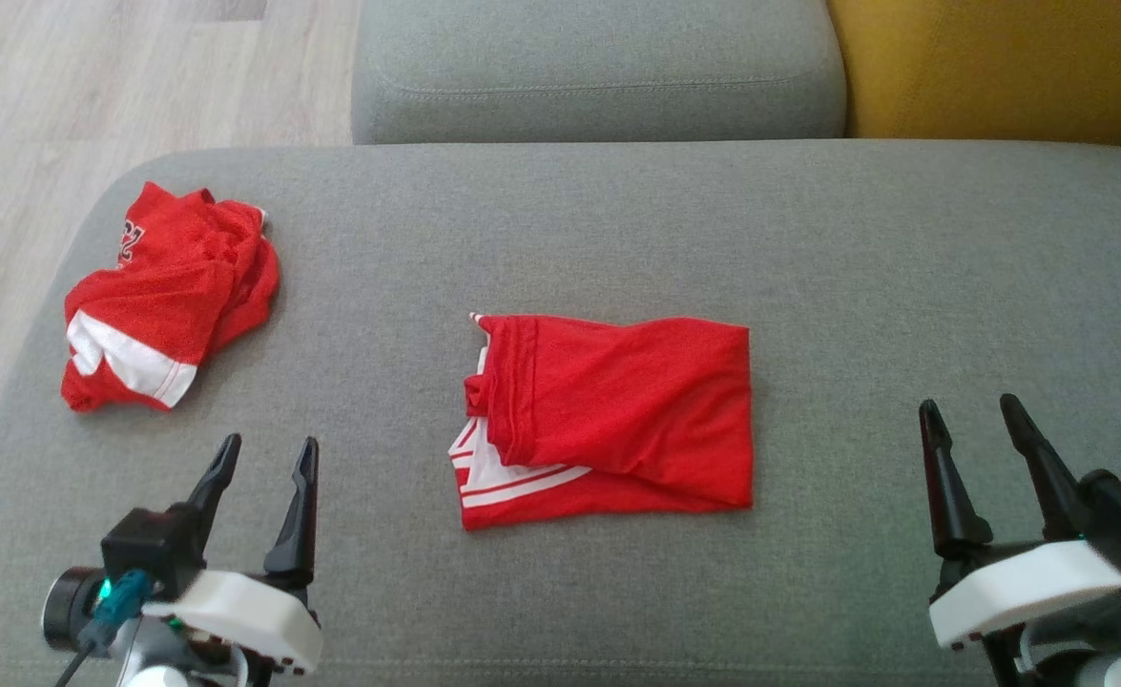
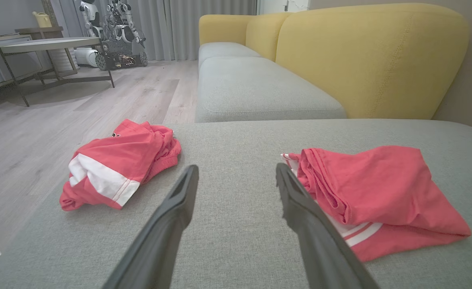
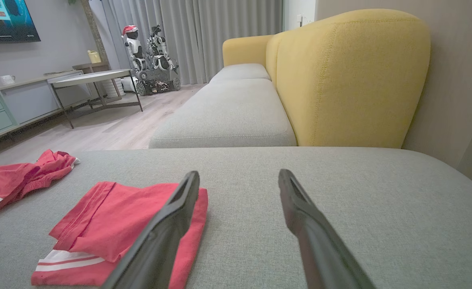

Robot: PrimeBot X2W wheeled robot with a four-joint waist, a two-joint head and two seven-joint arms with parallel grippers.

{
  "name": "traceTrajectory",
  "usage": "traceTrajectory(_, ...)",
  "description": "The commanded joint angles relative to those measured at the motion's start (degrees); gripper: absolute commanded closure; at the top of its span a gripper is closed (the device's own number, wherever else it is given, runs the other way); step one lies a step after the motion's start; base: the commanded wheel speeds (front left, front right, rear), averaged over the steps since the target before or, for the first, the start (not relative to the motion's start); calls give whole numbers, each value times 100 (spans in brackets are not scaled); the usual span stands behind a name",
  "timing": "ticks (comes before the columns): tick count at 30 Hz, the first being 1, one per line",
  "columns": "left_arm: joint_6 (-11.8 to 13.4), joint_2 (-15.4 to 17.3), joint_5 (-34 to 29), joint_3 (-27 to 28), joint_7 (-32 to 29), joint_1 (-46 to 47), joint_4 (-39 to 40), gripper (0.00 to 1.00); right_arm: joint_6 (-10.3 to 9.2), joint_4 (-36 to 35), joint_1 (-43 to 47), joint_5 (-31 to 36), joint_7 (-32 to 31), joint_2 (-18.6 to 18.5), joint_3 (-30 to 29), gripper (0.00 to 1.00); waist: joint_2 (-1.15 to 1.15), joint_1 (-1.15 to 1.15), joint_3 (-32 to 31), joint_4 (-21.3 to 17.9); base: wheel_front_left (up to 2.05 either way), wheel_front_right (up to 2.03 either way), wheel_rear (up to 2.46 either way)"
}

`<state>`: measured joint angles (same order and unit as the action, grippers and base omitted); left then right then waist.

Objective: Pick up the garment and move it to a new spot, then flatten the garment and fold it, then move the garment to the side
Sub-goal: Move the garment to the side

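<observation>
Folded garment (image 1: 617,410) centre of cushion (image 1: 713,229), crumpled garment (image 1: 164,296) at left

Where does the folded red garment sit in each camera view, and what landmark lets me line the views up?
Head view: folded red garment at the centre, on the grey cushion.
Left wrist view: folded red garment at the right, in the lower half.
Right wrist view: folded red garment at the lower left.
Shared landmark: the crumpled red garment, left of it in all three views.

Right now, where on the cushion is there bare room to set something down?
The widest bare stretch lies between the folded garment and the right gripper, back to the yellow backrest. A narrower strip separates the folded garment from the crumpled garment. The left end, near the left gripper, is crowded.
</observation>
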<state>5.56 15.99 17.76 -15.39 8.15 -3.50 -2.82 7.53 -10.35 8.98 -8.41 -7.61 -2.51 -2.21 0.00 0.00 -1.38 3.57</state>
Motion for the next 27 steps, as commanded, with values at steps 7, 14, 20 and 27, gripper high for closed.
traceTrajectory(7, 59, 149, 23, 222, 48, 217, 185, 0, -4, -173, -173, -17, 15, -37, 126, 0, 0, 0, 11, -40, 0, 0, 0)
traceTrajectory(14, 77, 166, 22, 194, 64, 266, 174, 0, -4, -95, -207, -6, 17, -37, 108, 0, 0, 0, 30, -45, 0, 0, 0)
traceTrajectory(20, 62, 154, 32, 151, 70, 406, 197, 0, -4, 262, -466, -88, -11, -37, 185, 0, 0, 0, 176, 62, 0, 0, 0)
traceTrajectory(27, -72, 43, 49, 32, 230, 899, 128, 0, -4, 1629, -1450, -182, 27, -37, 643, 0, 0, 0, 726, 409, 0, 0, 0)
